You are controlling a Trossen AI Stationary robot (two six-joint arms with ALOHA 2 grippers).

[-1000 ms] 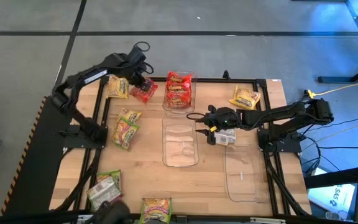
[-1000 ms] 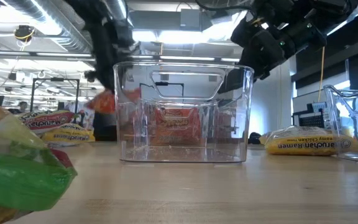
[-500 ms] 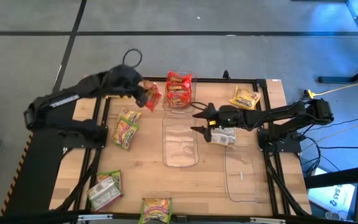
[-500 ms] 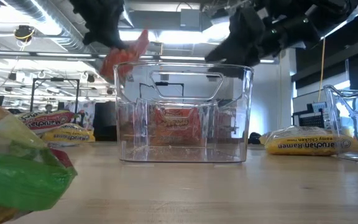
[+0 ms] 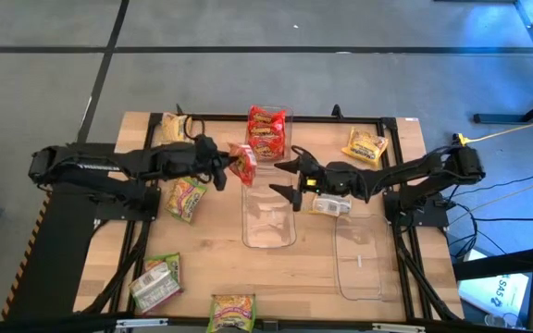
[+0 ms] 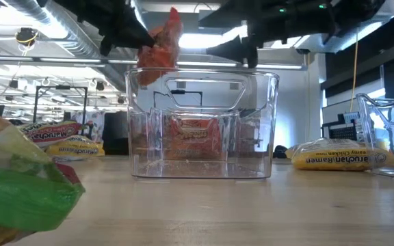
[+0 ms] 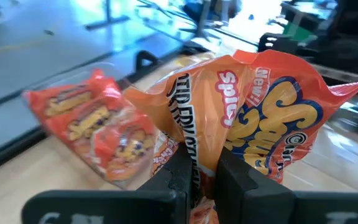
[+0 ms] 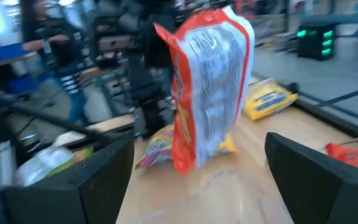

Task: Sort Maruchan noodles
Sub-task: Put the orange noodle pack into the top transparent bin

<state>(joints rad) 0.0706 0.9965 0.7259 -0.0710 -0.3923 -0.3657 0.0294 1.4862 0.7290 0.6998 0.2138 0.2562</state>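
Red ramen packet [image 5: 242, 164] hangs clamped in the left gripper [image 5: 222, 166] over the middle clear bin's [image 5: 268, 231] far-left corner, high view; right gripper [image 5: 287, 180] faces it, fingers spread. Low view: bin wall fronts stored red packets [image 6: 193, 133]. Left wrist view: fingers [image 7: 180, 177] pinch the wrapper. Right wrist view alone shows blurred people behind.

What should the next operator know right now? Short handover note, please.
Left gripper: shut on a red crinkly noodle packet, held in the air at the far-left corner of the middle clear plastic bin.
Right gripper: open, facing that packet across the bin, holding nothing.
Done: red packets in the far clear bin.
Left: yellow packets and green packets lie loose on the wooden table; the middle bin and the right clear bin look empty.
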